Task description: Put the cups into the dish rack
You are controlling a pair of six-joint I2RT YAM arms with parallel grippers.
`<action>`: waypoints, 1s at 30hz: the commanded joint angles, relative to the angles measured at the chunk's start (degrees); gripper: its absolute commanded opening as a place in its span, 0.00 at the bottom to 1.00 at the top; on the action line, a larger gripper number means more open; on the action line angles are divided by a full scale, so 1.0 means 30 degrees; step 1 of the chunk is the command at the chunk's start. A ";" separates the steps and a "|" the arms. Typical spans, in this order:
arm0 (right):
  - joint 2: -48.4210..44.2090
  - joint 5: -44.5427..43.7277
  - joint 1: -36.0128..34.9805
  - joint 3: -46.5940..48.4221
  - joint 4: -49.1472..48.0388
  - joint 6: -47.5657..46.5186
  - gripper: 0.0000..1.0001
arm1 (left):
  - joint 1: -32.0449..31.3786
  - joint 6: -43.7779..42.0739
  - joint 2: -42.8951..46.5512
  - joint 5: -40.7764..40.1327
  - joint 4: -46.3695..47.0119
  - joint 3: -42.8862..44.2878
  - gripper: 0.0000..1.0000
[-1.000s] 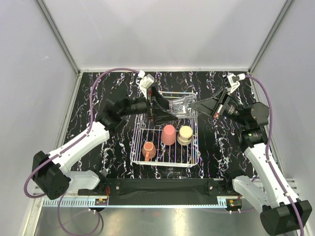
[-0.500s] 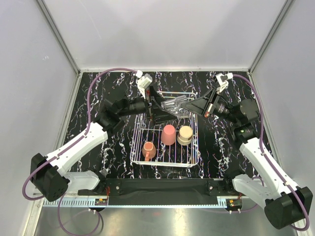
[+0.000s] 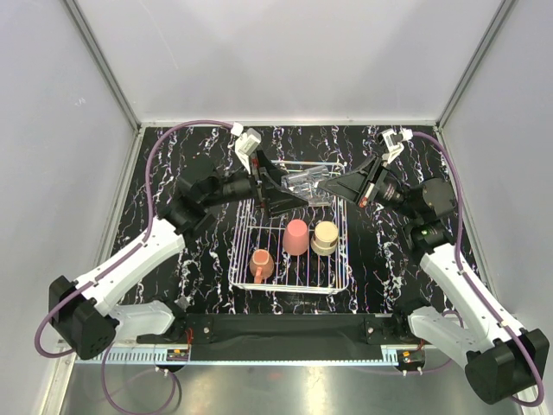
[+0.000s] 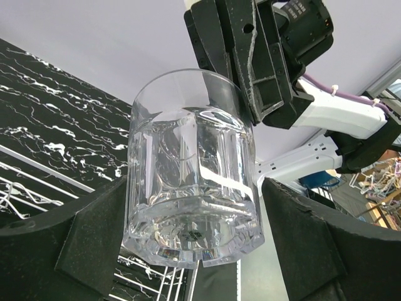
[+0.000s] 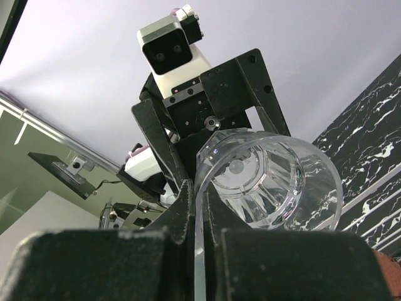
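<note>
Over the black desk (image 3: 371,259), your right gripper (image 3: 333,184) pinches the clear glass (image 4: 194,169) by its rim. Its base points to 9 o'clock, between the widely spread jaws of your left gripper (image 3: 289,192).

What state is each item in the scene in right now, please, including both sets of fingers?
left fingers, open, flanking the clear glass
right fingers, shut on the glass rim
clear glass, held tipped above the dish rack
pink tumbler, standing in the rack
cream cup, standing in the rack
orange mug, standing in the rack
</note>
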State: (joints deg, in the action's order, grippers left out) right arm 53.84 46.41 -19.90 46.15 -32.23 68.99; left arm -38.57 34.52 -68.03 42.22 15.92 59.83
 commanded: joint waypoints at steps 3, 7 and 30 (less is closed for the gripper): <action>-0.0019 -0.0734 -0.0075 -0.0295 -0.1679 -0.0058 0.00 | 0.0199 0.0474 0.1085 -0.0098 0.1957 0.0036 0.88; 0.0216 -0.0764 -0.0105 -0.0384 -0.2147 0.0147 0.00 | 0.0404 0.0854 0.1055 0.0020 0.2395 -0.0051 0.84; -0.0311 -0.3918 -0.0105 0.3213 1.2018 -0.7113 0.80 | 0.0668 -0.0460 0.0411 -0.1472 -0.1171 0.1294 0.00</action>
State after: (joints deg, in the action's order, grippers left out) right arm 54.15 40.86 -20.14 50.59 -11.20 56.71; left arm -36.49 35.48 -67.24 40.34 12.38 59.51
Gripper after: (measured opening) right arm 0.759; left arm 0.750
